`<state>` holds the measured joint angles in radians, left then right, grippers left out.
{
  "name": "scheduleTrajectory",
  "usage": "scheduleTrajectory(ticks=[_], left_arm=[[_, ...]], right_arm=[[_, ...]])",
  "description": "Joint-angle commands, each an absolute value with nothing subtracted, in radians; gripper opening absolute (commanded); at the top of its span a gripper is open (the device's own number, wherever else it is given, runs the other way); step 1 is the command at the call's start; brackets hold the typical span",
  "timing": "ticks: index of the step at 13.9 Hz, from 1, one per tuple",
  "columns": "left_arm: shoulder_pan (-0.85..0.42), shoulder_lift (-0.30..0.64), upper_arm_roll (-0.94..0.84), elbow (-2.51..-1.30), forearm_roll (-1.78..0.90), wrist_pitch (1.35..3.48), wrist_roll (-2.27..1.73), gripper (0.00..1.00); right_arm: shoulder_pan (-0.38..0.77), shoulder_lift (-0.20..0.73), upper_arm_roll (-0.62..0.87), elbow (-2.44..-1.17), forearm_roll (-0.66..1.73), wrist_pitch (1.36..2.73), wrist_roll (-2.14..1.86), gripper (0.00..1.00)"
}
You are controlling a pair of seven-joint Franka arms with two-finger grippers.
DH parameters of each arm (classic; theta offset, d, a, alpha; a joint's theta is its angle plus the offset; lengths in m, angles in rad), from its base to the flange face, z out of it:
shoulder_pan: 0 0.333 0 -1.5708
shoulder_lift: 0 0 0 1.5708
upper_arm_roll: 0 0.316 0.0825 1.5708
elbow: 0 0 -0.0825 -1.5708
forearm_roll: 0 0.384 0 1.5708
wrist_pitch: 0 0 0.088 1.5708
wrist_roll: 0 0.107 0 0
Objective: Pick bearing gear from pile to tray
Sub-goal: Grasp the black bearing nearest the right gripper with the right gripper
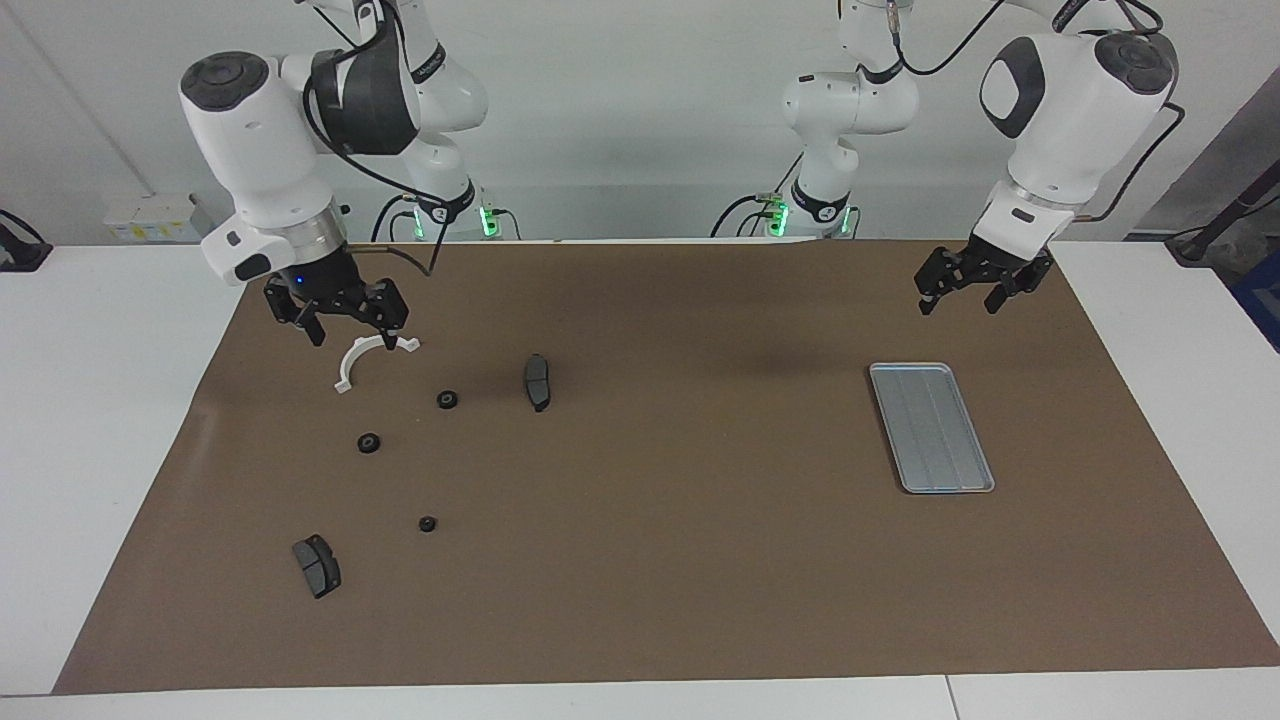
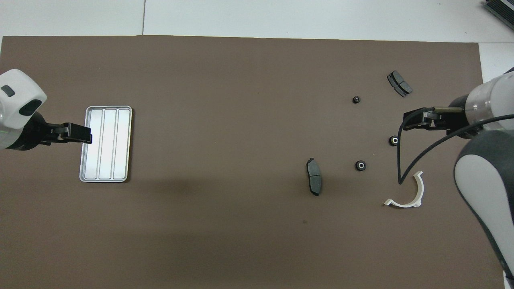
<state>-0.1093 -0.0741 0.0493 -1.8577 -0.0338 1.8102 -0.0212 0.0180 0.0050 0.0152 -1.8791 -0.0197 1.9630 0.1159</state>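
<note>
The pile lies scattered toward the right arm's end of the mat. It has three small black rings (image 1: 447, 399) (image 1: 369, 442) (image 1: 427, 523), two dark grey brake-pad pieces (image 1: 538, 381) (image 1: 317, 565) and a white half-ring bracket (image 1: 368, 362). In the overhead view the rings (image 2: 360, 165) (image 2: 394, 140) (image 2: 355, 99) and the bracket (image 2: 407, 194) also show. My right gripper (image 1: 350, 335) (image 2: 409, 122) is open and empty, in the air over one of the black rings. The silver tray (image 1: 930, 427) (image 2: 106, 143) holds nothing. My left gripper (image 1: 962, 300) (image 2: 86, 135) is open and empty, raised over the tray's rim.
A brown mat (image 1: 660, 560) covers the table, with white tabletop around it. The right arm's black cable (image 2: 399, 160) hangs over the mat near the bracket.
</note>
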Motion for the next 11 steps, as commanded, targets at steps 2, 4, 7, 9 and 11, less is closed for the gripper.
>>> scheduleTrajectory(ticks=[2,4,7,9,11], left_arm=[[-0.112,-0.103,0.051,-1.893,-0.040,1.832,-0.026,1.00],[-0.113,-0.103,0.051,-1.893,-0.040,1.832,-0.026,1.00],[-0.114,-0.103,0.051,-1.893,-0.040,1.832,-0.026,1.00],[-0.114,-0.103,0.051,-1.893,-0.040,1.832,-0.026,1.00],[-0.114,-0.103,0.051,-1.893,-0.040,1.832,-0.026,1.00]], right_arm=[[-0.053,0.031,0.021,-1.985,-0.002,2.084,-0.024,1.00],[-0.072,0.072,0.021,-2.000,-0.002,2.132,-0.052,1.00],[-0.074,0.121,0.021,-2.055,-0.002,2.259,-0.055,1.00],[-0.074,0.161,0.021,-2.068,-0.002,2.308,-0.055,1.00],[-0.074,0.202,0.021,-2.074,-0.002,2.361,-0.061,1.00]])
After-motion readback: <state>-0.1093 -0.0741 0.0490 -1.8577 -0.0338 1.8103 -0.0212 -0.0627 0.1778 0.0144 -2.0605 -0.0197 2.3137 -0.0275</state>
